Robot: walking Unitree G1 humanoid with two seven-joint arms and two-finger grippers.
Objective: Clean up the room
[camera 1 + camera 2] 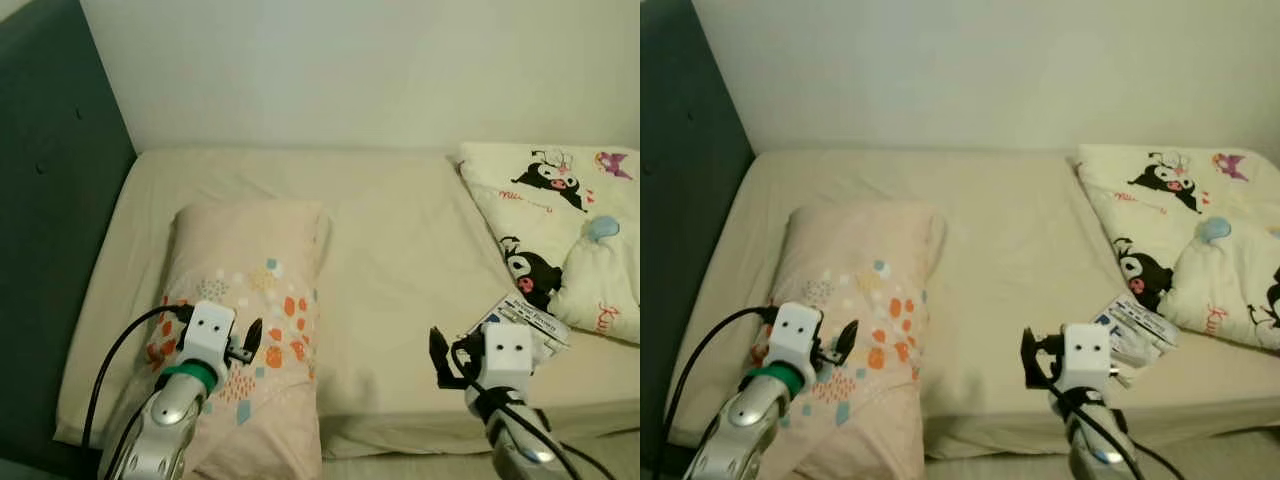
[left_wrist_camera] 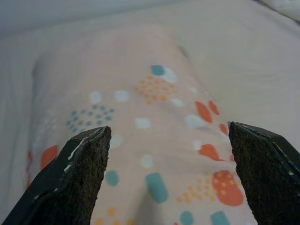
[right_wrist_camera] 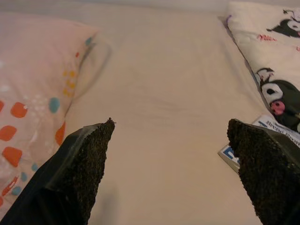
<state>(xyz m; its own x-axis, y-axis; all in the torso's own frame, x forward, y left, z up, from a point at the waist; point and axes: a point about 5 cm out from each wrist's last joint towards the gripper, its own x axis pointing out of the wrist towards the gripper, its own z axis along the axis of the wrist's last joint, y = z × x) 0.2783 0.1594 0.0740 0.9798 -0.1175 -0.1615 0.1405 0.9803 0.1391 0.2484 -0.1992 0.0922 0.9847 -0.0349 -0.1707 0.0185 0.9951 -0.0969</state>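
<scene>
Nearest the robot, both arms reach out over the front edge of the bed. The left gripper hovers low over the near half of the pillow, its fingers spread wide with nothing between them. The right gripper hangs over the bare sheet near the front edge, its fingers likewise parted and empty.

Just to the right of the right gripper lies a small book with blue and white print, flat on the sheet and tucked against the edge of the quilt. It looks fairly thick and firm, so it would likely slide if pushed; a pinch across one free edge seems the surest hold.

The pillow lies lengthwise along the left side of the bed, pale pink with orange and teal spots, its near end sagging over the mattress edge. It should be soft, light and squashy; gathering a fold of fabric near a corner or the near end would probably grip better than pressing on its middle.

Farther back, the quilt with black cartoon figures is bunched at the right, against the wall.
</scene>
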